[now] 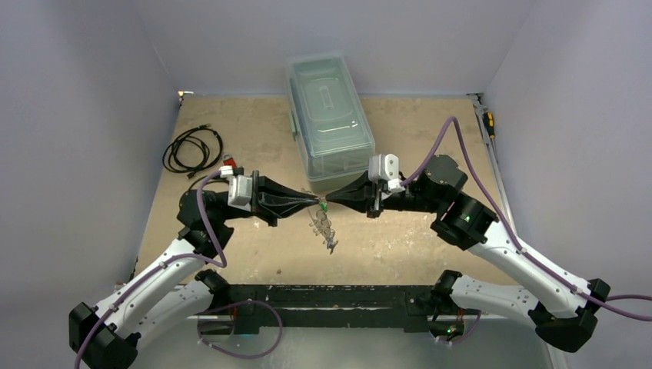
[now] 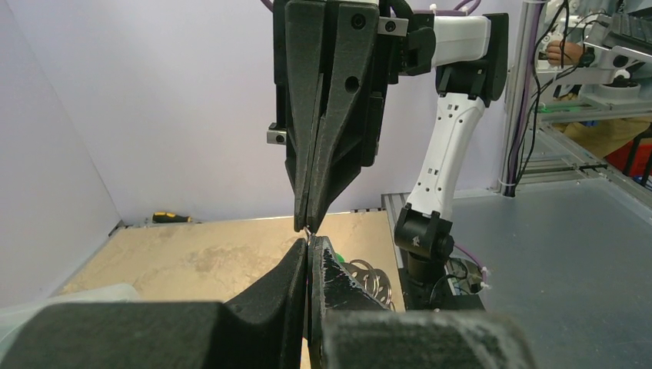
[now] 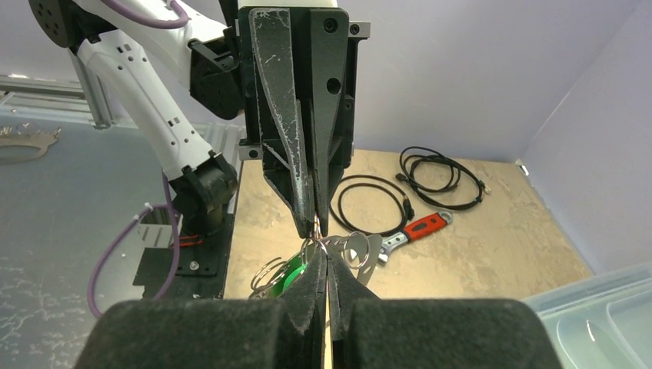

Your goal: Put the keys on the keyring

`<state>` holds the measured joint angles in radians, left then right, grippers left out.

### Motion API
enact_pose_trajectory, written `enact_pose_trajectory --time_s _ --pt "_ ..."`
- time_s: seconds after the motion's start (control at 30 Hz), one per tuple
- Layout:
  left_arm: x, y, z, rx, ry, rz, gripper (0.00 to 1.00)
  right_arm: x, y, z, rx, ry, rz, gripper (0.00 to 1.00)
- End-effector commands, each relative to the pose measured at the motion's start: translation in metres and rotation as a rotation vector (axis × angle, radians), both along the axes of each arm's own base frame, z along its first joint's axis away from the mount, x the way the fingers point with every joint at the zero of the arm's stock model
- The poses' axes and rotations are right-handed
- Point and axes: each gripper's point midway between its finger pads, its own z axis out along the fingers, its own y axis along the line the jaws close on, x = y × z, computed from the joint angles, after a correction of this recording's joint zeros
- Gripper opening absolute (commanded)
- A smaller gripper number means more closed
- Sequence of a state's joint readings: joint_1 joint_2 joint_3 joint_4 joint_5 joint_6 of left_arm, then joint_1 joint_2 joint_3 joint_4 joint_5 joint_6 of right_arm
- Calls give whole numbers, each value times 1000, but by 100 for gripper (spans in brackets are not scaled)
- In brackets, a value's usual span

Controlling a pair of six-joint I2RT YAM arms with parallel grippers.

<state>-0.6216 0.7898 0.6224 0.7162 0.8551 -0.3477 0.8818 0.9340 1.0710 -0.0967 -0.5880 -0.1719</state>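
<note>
Top view: the left gripper (image 1: 315, 201) and right gripper (image 1: 329, 204) met tip to tip above mid-table, both with jaws closed. The thin silvery-white keyring with dangling wire rings (image 1: 324, 227) hung just under the tips, off the tan tabletop (image 1: 254, 254). The tiny green-headed key (image 1: 324, 205) sat right at the tips. The clear plastic lidded box (image 1: 329, 115) was near behind, its front edge close to the grippers. There was bare table on the near side up to the black base rail (image 1: 323, 296). The coiled black cables (image 1: 192, 148) and red-handled gadget (image 1: 228, 162) were back left, close together. A yellow-handled screwdriver (image 1: 487, 123) lay at the right table edge.

Left wrist: the left gripper (image 2: 307, 241) was closed on a glint of keyring wire, with the right gripper (image 2: 306, 223) just beyond it, touching or nearly so. Wire rings (image 2: 370, 277) dangled to the right.

Right wrist: the right gripper (image 3: 327, 258) was closed, and I couldn't tell whether it pinched wire. The left gripper (image 3: 317, 227) was opposite. The green key (image 3: 292, 274) was just left of the fingers and the keyring band (image 3: 361, 250) to the right. Cables (image 3: 442, 177) and gadget (image 3: 419, 228) lay beyond, with open floor around them.
</note>
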Motion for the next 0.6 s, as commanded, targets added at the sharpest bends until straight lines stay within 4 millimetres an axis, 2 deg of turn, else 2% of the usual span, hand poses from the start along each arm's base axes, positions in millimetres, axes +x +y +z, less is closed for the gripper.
enact_pose_trajectory --time_s 0.0,0.33,0.57 --pt "2 7 20 -56 -66 47 0 1 2 -6 -5 23 -8 0" --pt "2 9 22 -66 -70 59 0 2 5 -12 -21 56 0 0" --pt "2 9 21 -61 -70 57 0 3 5 2 17 31 -9 0"
